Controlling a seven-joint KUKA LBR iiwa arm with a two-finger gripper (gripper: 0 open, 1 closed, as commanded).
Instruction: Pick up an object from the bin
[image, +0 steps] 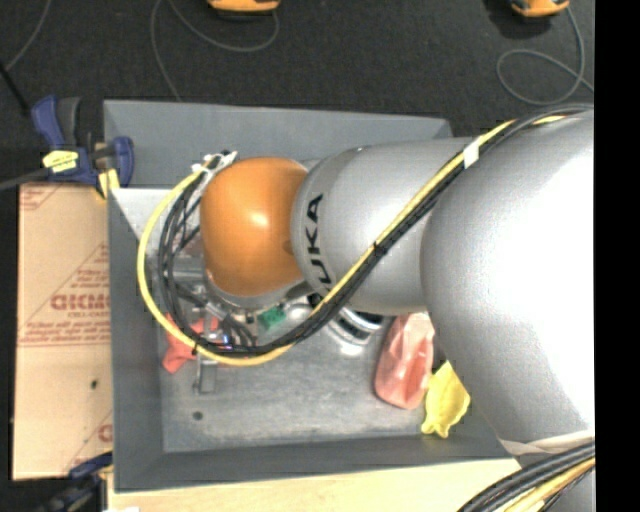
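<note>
1. Gripper (205, 372) position: low in the left part of the bin (300, 405), beneath my orange wrist cover (250, 225) and close above the grey floor.
2. Gripper state: my wrist and the cable loop (160, 300) slung round it hide most of the gripper. I cannot tell how far open it is, or whether it has hold of anything.
3. Nearest thing: a small red thing (179, 357) lies just to the left of the gripper, near the bin's left wall. I cannot tell whether the two touch.
4. Under the wrist: a small green piece (270, 319) shows at the lower edge of the orange cover, to the right of the gripper. I cannot tell what kind of thing it is.
5. Mid-bin: a round silver-and-white thing (352, 330) lies partly hidden under my arm (420, 230).
6. Right part of the bin: a pink, soft-looking thing (405, 362) lies beside my arm. A yellow thing (445, 402) touches its lower right side, near the bin's lower right corner as the camera sees it.
7. Separation: the pink and yellow things both lie well apart from the gripper.
</note>
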